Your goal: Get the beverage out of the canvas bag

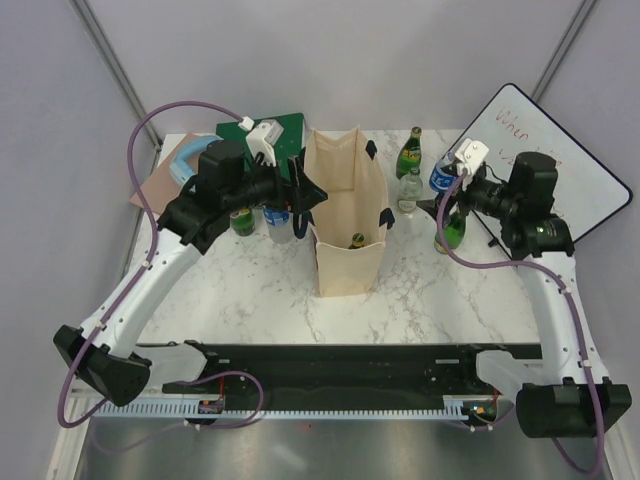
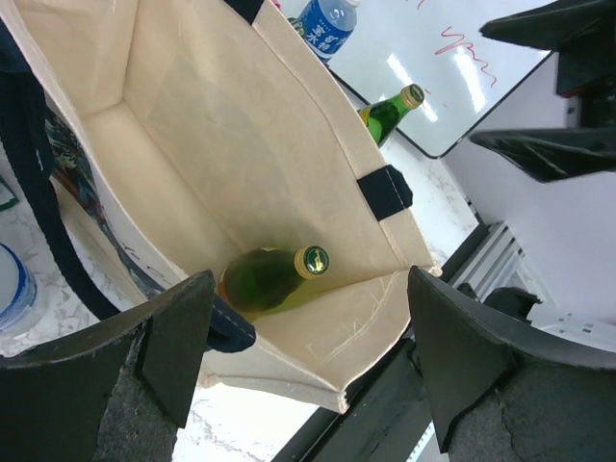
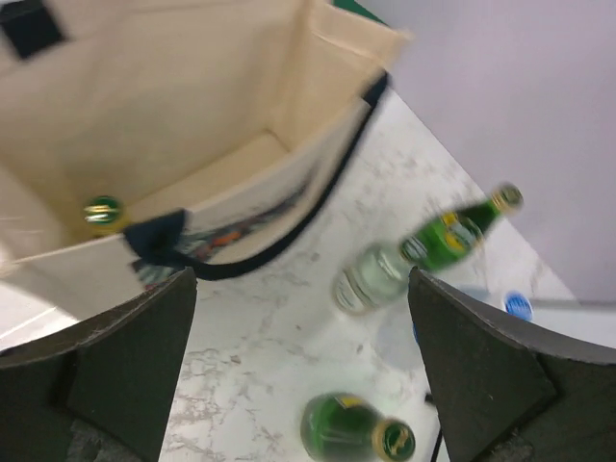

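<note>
With the green bottle [image 2: 269, 281] standing at the near end of the canvas bag [image 1: 332, 170] and the left gripper [image 1: 303, 190] and right gripper [image 3: 300, 289] both spread apart and empty outside it, the soft rim could be snagged and the bag toppled onto neighbouring bottles [image 1: 410, 152].

From above, the walls of the canvas bag [image 1: 347, 180] hide all of the beverage [image 1: 356, 240] except its gold cap and a sliver of green. In my left wrist view its lower end slips behind the bag's rim, and the bag runs off the top and left edges. My right wrist view is blurred: I can't read the labels on the clear bottle [image 3: 371, 279] or the green bottle [image 3: 452, 231] on the bench [image 3: 279, 337]. My left arm covers part of the green book [image 1: 290, 122]. The writing on the whiteboard [image 1: 560, 150] is too small to read
</note>
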